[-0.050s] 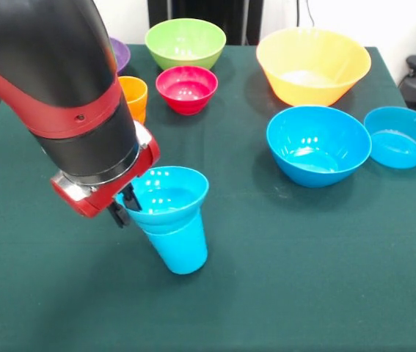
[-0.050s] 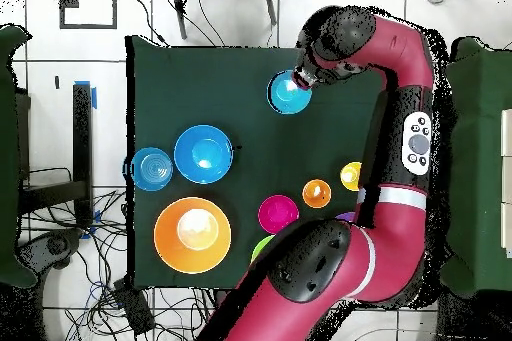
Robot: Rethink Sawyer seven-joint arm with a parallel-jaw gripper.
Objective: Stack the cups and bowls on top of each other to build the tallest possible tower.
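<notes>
Underneath, dark green tablecloth (image 1: 281, 257) (white tiled floor (image 2: 60, 77) around).

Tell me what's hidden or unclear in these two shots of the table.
- Gripper: front view shows only dark tips at the small blue bowl; open or shut is unclear. Overhead, the arm covers it.
- Purple bowl: mostly behind the arm in front view; overhead, barely a sliver.
- Orange cup: partly hidden by the arm in front view.
- Green bowl: largely under the arm overhead.
</notes>
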